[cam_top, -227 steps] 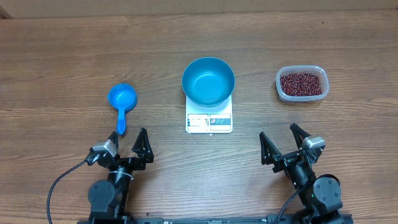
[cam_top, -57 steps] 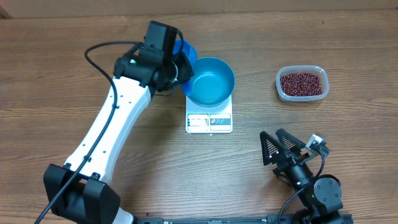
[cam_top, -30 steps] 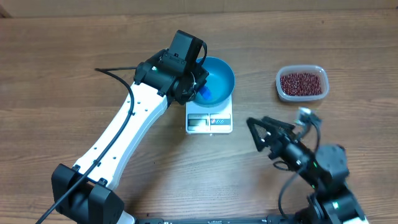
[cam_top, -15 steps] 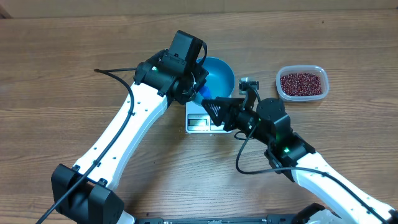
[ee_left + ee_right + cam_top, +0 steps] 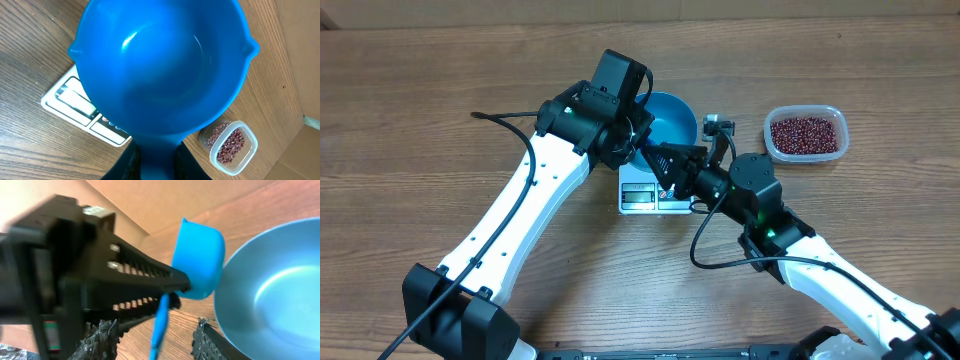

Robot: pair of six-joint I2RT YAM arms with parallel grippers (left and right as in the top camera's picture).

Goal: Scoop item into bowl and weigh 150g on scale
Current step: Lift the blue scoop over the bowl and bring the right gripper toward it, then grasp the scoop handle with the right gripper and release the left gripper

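Scoop [image 5: 160, 65] pinched by its handle in left tool [image 5: 156, 159], above the bowl [image 5: 675, 110] on the scale [image 5: 642, 198]. The right tool [image 5: 156, 332] straddles that handle, spread; we judge a handover, since beans [image 5: 805, 134] sit in the tub [image 5: 769, 141] on its side.

No writing is legible anywhere. The scale [image 5: 80, 107], beneath the jaws of the left gripper [image 5: 155, 162], carries small blue and dark marks beside its display, too small and blurred to read.
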